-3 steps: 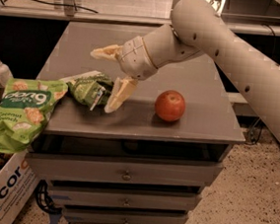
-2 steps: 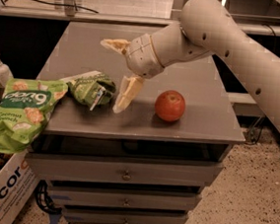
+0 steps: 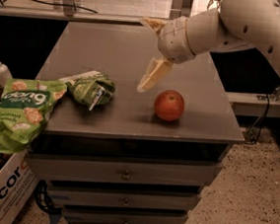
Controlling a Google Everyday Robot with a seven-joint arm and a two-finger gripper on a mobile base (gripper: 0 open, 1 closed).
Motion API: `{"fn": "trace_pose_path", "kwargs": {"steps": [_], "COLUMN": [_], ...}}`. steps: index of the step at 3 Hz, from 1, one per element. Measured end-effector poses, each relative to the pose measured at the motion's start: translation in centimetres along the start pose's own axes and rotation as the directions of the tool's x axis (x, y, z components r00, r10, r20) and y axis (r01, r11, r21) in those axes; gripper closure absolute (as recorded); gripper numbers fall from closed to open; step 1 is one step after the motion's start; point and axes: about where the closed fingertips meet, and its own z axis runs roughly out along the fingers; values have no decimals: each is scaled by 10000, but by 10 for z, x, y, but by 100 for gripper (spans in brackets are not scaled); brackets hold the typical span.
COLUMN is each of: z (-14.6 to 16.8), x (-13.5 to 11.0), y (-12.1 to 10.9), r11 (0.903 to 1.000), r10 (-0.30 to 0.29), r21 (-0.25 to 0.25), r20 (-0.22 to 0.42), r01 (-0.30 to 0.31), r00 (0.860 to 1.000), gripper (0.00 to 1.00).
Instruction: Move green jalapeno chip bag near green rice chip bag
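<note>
- The gripper (image 3: 150,50) hovered above the desk (image 3: 111,47), fingers apart and empty.
- The green jalapeno chip bag (image 3: 90,88) lay at its 8 o'clock, touching the green rice chip bag (image 3: 21,110).

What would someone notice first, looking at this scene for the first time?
The big white arm at the upper right stands out most, its pincer open and empty above the grey drawer cabinet. Just below it a red apple sits near the cabinet's front edge. At the left, the small green jalapeno chip bag lies right against the large green rice chip bag, which droops over the left edge.
</note>
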Motion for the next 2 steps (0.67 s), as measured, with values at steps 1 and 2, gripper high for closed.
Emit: {"fn": "trace_pose_path", "kwargs": {"steps": [1,2], "z": [-22,-34], "x": [18,42], "y": [-36,-72], "r11": [9880,9560], "r10": [364,963], "r21": [1522,2869], "r20": [-630,-1067], "r01": [-264,-621], "r00": [9974,9896], "gripper": [0,0]}}
